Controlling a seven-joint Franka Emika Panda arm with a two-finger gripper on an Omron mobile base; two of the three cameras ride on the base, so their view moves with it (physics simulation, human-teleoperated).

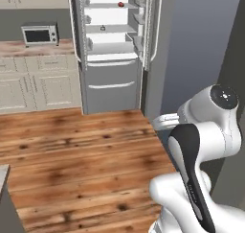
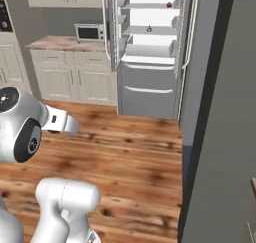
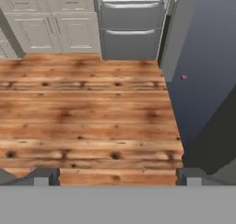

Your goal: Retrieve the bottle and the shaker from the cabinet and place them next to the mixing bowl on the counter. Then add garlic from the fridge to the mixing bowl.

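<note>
The tall grey fridge (image 1: 112, 50) (image 2: 150, 47) stands open across the wood floor, its white inner walls and shelves showing. A small whitish lump that looks like the garlic (image 1: 102, 28) (image 2: 148, 29) sits on the middle shelf. On the shelf above lies a small red item (image 1: 120, 4) (image 2: 169, 4). My gripper (image 3: 117, 177) is open, its fingertips (image 3: 44, 176) wide apart with nothing between them, hanging over the floor well short of the fridge (image 3: 131, 25). The bottle, shaker, cabinet and mixing bowl are out of view.
A microwave (image 1: 40, 34) (image 2: 90, 32) sits on a pink-brown counter (image 1: 19, 48) (image 2: 55, 43) over cream cupboards, left of the fridge. A tall grey panel (image 1: 201, 45) (image 2: 220, 112) rises close on the right. Wood floor (image 3: 87, 117) stretches between me and the fridge.
</note>
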